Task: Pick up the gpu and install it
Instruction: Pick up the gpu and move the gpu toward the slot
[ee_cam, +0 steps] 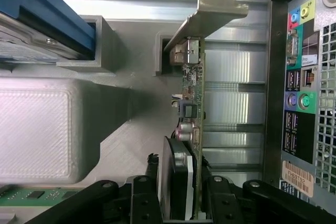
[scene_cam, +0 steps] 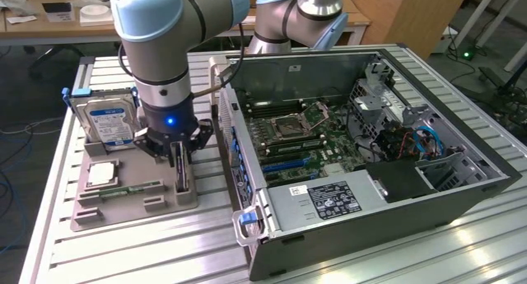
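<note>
Exterior view: gpu (scene_cam: 182, 184) mostly hidden behind gripper (scene_cam: 178, 162); arm (scene_cam: 160, 43) cut off at top edge. Wrist view: hard drive (ee_cam: 31, 43) and memory stick (ee_cam: 31, 195) cropped by edges.

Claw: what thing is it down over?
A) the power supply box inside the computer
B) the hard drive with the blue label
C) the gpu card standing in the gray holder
C: the claw sits over the gpu card, which stands on edge in the gray holder.

Ribbed metal table (scene_cam: 123, 256) carrying a grey parts tray (scene_cam: 123, 217) beneath the gripper's (scene_cam: 179, 176) jaws, with an open computer case (scene_cam: 371, 234) just beside.
</note>
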Robot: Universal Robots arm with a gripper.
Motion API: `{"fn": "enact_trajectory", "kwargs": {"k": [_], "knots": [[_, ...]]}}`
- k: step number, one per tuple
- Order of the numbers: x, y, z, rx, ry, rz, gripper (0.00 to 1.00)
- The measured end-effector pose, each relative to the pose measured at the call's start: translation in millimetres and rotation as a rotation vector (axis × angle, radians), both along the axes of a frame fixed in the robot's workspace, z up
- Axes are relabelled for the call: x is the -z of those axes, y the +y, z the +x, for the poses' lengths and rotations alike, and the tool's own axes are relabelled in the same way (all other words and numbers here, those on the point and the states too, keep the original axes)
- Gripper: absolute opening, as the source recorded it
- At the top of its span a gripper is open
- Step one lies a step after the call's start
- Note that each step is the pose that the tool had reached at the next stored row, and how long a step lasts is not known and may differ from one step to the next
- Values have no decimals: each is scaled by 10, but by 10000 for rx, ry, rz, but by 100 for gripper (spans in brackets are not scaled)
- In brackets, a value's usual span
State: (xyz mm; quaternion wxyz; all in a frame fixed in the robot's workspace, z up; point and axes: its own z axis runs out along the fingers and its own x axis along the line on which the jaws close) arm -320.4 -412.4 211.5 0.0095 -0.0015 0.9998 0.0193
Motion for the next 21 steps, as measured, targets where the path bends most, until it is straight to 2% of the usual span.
{"fn": "enact_trajectory", "kwargs": {"k": [9,11,12,21], "knots": [[8,1,0,1,0,0,40],[9,1,-1,1,1,0,39],[9,1,-1,2,0,0,32],[13,1,0,1,0,0,32]]}}
